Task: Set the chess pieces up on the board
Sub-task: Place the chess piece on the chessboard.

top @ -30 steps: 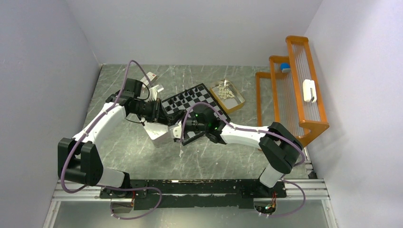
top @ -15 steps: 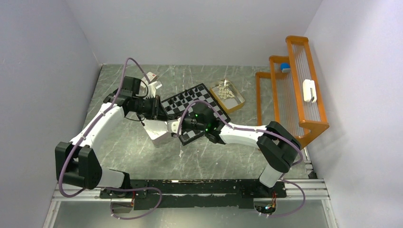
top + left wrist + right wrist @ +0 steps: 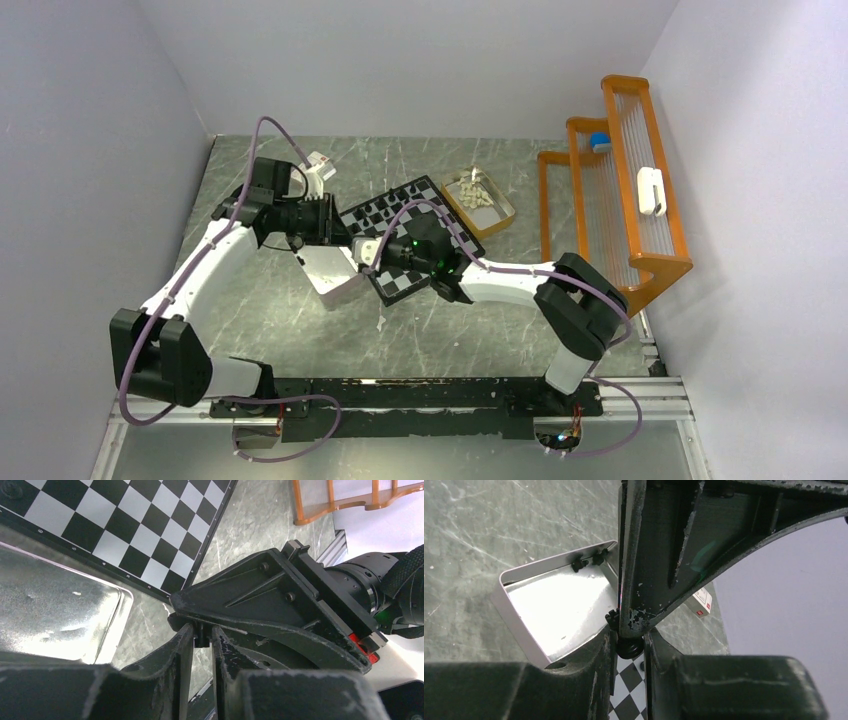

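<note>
At the centre of the top view the left gripper [image 3: 202, 641] and the right gripper [image 3: 630, 652], pinching a black chessman [image 3: 628, 647], are meeting tip to tip. They are blocking the left corner of the board [image 3: 397, 286] and the white box [image 3: 325, 275]. Black chessmen [image 3: 385, 210] are lining the board's far edge, and the tan tray [image 3: 497, 213] is sitting just right of it. The orange rack [image 3: 610, 190] is walling off the right. The table [image 3: 450, 330] is lying open at lower centre and along the upper strip.

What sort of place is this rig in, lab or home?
Likely a robotics lab test cell, not a home: plain white walls box in a marbled table, a metal rail at its near edge carries the left arm and right arm, plus staged props like the chessboard and an orange rack.
</note>
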`<state>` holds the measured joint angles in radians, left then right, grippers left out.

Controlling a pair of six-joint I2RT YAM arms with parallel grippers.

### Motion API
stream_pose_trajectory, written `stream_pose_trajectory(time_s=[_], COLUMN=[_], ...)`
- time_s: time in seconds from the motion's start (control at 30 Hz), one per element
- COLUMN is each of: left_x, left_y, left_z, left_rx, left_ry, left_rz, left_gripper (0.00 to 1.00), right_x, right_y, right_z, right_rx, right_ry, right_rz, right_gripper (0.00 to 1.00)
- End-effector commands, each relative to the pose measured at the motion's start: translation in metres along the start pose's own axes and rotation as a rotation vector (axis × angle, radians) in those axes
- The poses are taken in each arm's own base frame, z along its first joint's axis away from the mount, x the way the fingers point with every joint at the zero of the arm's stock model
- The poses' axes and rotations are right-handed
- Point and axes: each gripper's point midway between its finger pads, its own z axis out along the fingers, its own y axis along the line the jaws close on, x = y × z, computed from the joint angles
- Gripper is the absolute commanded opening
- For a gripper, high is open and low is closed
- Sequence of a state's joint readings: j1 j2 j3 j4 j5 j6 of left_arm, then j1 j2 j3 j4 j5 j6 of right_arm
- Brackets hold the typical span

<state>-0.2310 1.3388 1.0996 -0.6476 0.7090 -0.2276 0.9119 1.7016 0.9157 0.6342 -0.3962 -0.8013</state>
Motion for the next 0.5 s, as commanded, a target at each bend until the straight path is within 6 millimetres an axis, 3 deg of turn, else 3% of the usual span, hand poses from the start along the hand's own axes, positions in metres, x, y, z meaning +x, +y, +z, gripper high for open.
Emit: stream_pose_trajectory(time_s=[0.0, 0.47], left_x=[-0.027, -0.024], left_y=[-0.017, -0.019], left_z=[-0.008, -0.018], left_rx=[0.038, 0.014], left_ry=[-0.098, -0.132], left_rz=[0.083, 0.136], left_gripper=[0.27, 0.37], right_x=[-0.004, -0.003], right_y=[0.007, -0.004], right_z=[0.004, 0.006], right_rx=[0.000, 0.069], right_ry=[-0.029, -0.019], right_rz=[0.058, 0.159], right_gripper=[0.18, 0.16])
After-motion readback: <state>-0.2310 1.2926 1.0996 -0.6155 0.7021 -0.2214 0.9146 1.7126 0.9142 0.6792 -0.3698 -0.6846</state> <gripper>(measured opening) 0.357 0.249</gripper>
